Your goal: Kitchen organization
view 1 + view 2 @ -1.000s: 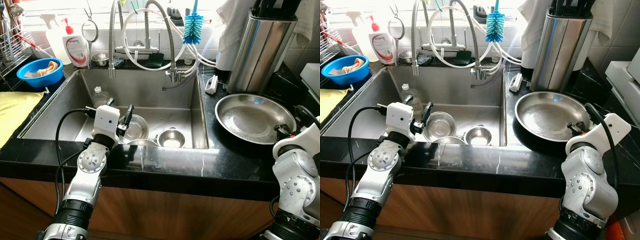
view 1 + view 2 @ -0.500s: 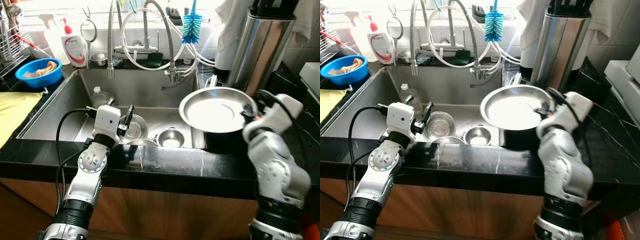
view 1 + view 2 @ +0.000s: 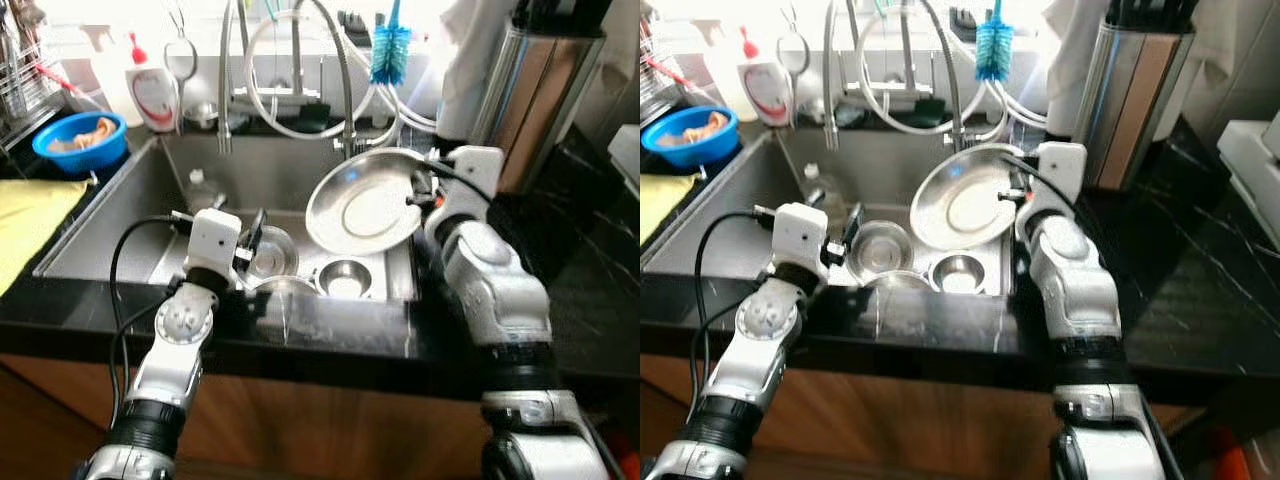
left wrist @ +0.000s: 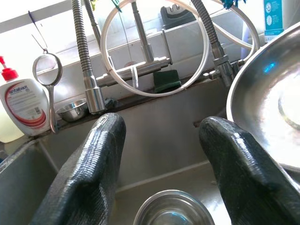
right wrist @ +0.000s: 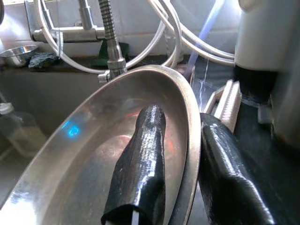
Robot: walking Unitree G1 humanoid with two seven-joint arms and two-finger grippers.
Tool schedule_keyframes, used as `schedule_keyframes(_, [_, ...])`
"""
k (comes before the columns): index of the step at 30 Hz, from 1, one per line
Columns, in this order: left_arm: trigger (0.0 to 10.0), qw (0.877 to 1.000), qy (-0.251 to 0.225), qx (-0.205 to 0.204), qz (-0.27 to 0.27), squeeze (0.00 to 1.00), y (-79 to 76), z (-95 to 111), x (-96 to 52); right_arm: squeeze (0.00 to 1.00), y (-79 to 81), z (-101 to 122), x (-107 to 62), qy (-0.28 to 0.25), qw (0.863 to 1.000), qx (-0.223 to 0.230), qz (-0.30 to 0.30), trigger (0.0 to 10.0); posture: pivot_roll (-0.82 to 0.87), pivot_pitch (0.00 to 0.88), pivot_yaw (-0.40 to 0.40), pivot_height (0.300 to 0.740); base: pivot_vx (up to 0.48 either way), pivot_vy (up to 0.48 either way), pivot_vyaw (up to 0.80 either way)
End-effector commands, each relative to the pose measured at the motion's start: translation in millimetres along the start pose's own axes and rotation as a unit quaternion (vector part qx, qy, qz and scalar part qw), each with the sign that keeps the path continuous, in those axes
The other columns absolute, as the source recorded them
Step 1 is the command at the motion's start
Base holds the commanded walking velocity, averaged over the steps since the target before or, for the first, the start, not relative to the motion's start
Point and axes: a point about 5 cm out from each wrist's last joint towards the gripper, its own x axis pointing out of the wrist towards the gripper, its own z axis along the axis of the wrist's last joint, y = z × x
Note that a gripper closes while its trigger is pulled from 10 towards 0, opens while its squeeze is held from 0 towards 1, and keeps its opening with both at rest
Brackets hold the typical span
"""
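Observation:
A large steel plate (image 3: pixel 362 204) hangs tilted over the right half of the sink (image 3: pixel 120 215). My right gripper (image 3: pixel 417 195) is shut on the plate's rim, one finger (image 5: pixel 143 154) inside the dish and the other (image 5: pixel 225 178) behind the edge. Down in the sink lie a steel bowl (image 3: pixel 268 251) and a smaller steel bowl (image 3: pixel 343 276). My left gripper (image 3: pixel 251 236) stands open above the sink's front left, over the larger bowl (image 4: pixel 171 208), holding nothing.
Faucet and coiled hoses (image 3: pixel 290 70) rise behind the sink. A soap bottle (image 3: pixel 150 90), blue bowl (image 3: pixel 78 140) and yellow cloth (image 3: pixel 25 215) sit on the left. A steel knife block (image 3: pixel 535 95) stands on the black counter (image 3: pixel 590 290) at right. A small bottle (image 3: pixel 200 187) lies in the sink.
My right arm has lifted the plate off the right counter and swung it left, tilted, over the sink. The left arm has stayed where it was.

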Motion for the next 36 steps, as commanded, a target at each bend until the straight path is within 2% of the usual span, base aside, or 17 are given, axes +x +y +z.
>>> schedule_keyframes(1, [10.0, 1.0, -0.01, 0.004, 0.007, 0.0, 3.8, 4.4, 2.4, 0.0, 4.2, 7.0, 4.7, -0.017, 1.0, -0.012, 0.013, 10.0, -0.02, 0.0, 0.025, 0.74, 0.0, 0.0, 0.0])
schedule_keyframes(7, [10.0, 1.0, -0.011, 0.003, 0.009, 0.0, 3.4, 4.1, 2.4, 0.0, 9.1, 4.2, 19.2, -0.012, 0.998, -0.046, 0.04, 10.0, -0.02, 0.0, 0.021, 0.74, 0.0, 0.0, 0.0])
schedule_keyframes(12, [10.0, 1.0, -0.012, 0.002, 0.01, 0.0, 3.5, 4.3, 2.7, 0.0, 13.7, -4.6, 24.7, 0.002, 0.996, -0.066, 0.065, 10.0, -0.02, 0.0, 0.018, 0.74, 0.0, 0.0, 0.0])
schedule_keyframes(16, [10.0, 1.0, -0.013, 0.002, 0.01, 0.0, 3.5, 4.7, 3.0, 0.0, 21.5, -10.5, 29.7, 0.013, 0.99, -0.106, 0.094, 10.0, -0.02, 0.0, 0.018, 0.74, 0.0, 0.0, 0.0])
schedule_keyframes(28, [10.0, 1.0, -0.011, 0.0, 0.011, 0.0, 2.1, 3.8, 2.0, 0.0, 24.0, -20.8, 32.1, 0.029, 0.987, -0.116, 0.11, 10.0, -0.01, 0.0, 0.012, 0.74, 0.0, 0.0, 0.0])
schedule_keyframes(30, [10.0, 1.0, -0.011, 0.0, 0.012, 0.0, 2.1, 3.8, 1.7, 0.72, 24.5, -23.6, 31.9, 0.035, 0.987, -0.112, 0.113, 10.0, -0.02, 0.0, 0.012, 0.74, 0.0, 0.0, 0.0])
schedule_keyframes(31, [10.0, 1.0, -0.011, 0.0, 0.012, 0.0, 2.1, 3.8, 1.7, 0.72, 24.5, -23.6, 31.9, 0.035, 0.987, -0.112, 0.113, 10.0, -0.02, 0.0, 0.012, 0.74, 0.0, 0.0, 0.0])
schedule_keyframes(32, [10.0, 1.0, -0.011, 0.0, 0.012, 0.0, 2.2, 3.7, 1.8, 1.0, 24.8, -24.4, 32.1, 0.036, 0.986, -0.113, 0.115, 10.0, -0.02, 0.0, 0.012, 0.74, 0.0, 0.0, 0.0])
schedule_keyframes(36, [10.0, 1.0, -0.01, -0.001, 0.012, 0.0, 1.9, 3.4, 1.1, 0.99, 25.4, -26.1, 32.1, 0.039, 0.986, -0.11, 0.116, 10.0, -0.02, 0.0, 0.011, 0.74, 0.0, 0.0, 0.0])
